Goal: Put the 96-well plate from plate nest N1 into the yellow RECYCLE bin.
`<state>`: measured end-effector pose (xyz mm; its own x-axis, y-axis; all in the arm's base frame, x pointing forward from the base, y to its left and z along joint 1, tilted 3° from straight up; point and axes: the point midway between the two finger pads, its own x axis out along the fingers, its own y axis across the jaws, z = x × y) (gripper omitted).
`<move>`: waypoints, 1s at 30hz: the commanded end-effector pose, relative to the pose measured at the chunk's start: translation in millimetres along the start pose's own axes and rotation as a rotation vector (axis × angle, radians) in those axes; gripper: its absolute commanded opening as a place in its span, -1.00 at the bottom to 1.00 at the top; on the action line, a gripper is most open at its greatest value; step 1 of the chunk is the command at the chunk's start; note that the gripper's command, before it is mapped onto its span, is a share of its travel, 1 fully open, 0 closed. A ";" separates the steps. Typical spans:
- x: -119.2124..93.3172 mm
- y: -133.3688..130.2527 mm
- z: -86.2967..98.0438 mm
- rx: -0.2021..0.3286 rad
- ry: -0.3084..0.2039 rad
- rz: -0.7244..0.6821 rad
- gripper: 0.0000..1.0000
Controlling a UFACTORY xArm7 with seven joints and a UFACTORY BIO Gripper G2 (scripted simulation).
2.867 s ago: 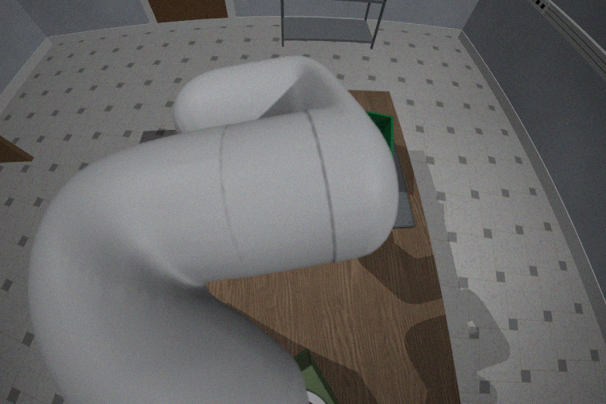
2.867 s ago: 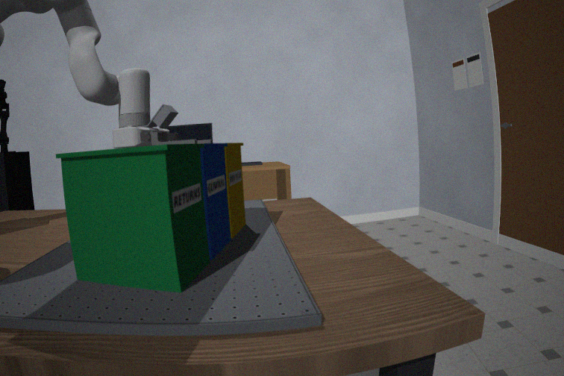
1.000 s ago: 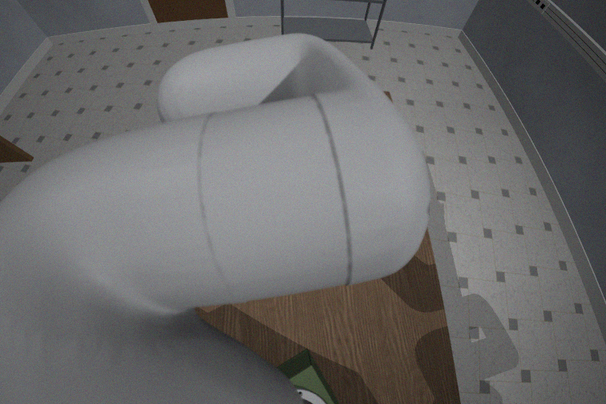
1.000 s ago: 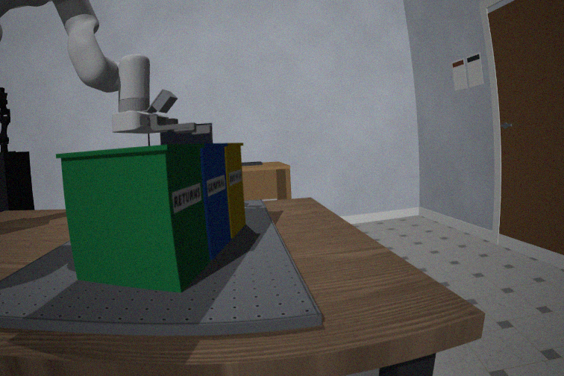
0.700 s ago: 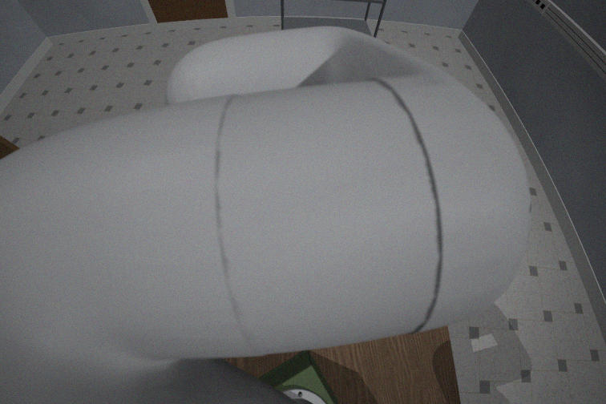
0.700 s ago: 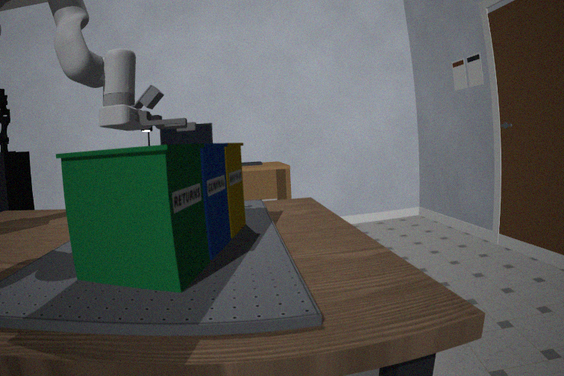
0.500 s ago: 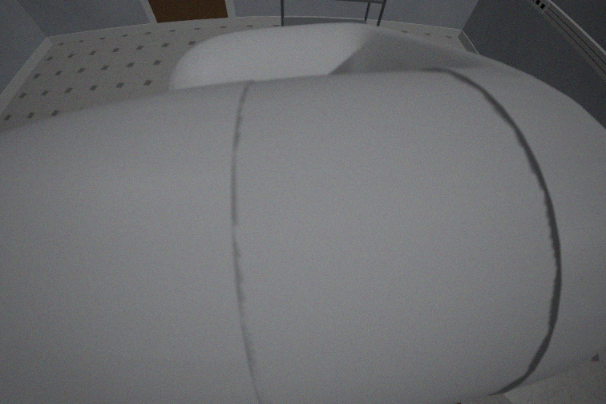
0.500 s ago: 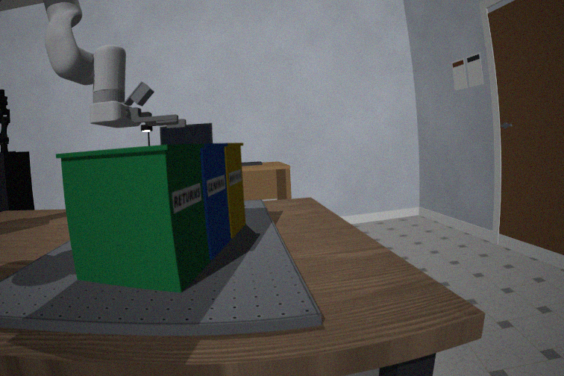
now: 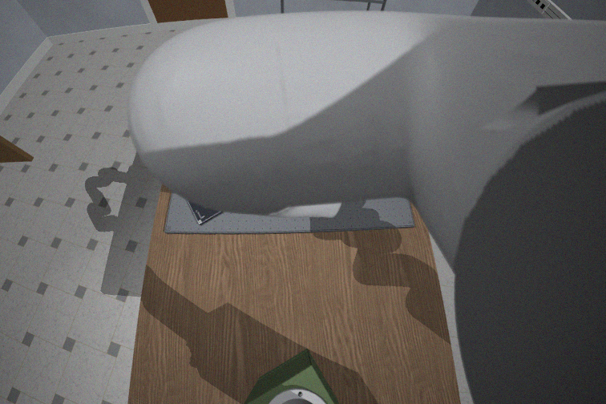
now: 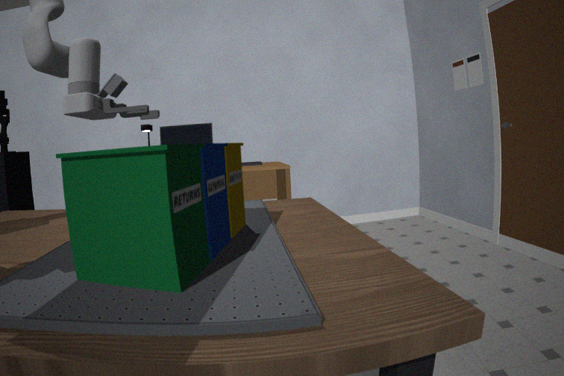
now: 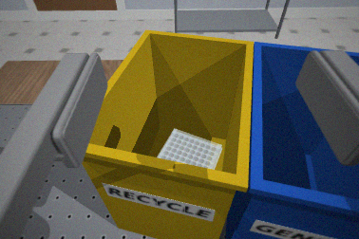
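The white 96-well plate (image 11: 190, 150) lies inside the yellow RECYCLE bin (image 11: 204, 52) (image 10: 235, 210), low down near its front wall. The blue GENERAL bin (image 11: 280, 202) (image 10: 216, 221) stands beside it, and the green RETURNS bin (image 10: 120, 218) stands nearest the exterior camera. All three bins stand upright. My gripper (image 11: 206, 104) (image 10: 150, 112) is open and empty. Its fingers stand wide apart, above the level of the bin rims and clear of them. In the top view the arm hides the bins and gripper. Nest N1 cannot be made out.
The bins stand on a grey perforated board (image 10: 255, 303) (image 9: 244, 225) on the wooden table (image 9: 274, 272) (image 10: 364, 289). A green fixture (image 9: 316, 373) with a round metal part is at the bottom of the top view. A dark-framed item (image 9: 200, 212) lies on the board's left.
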<state>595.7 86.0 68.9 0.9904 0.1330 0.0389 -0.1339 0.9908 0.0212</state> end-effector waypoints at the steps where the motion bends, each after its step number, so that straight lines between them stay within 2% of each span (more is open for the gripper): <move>1: -26.1 -2.6 13.8 0.001 -0.005 0.000 -0.64; 10: -67.8 -6.5 30.2 0.001 -0.005 0.000 -0.64; 14: -73.2 -7.1 32.3 0.001 -0.005 0.000 -0.64; 30: -73.2 -7.1 32.3 0.001 -0.005 0.000 -0.64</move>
<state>522.1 68.5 96.5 0.9903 0.1330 0.0400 -0.1339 0.9908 0.0217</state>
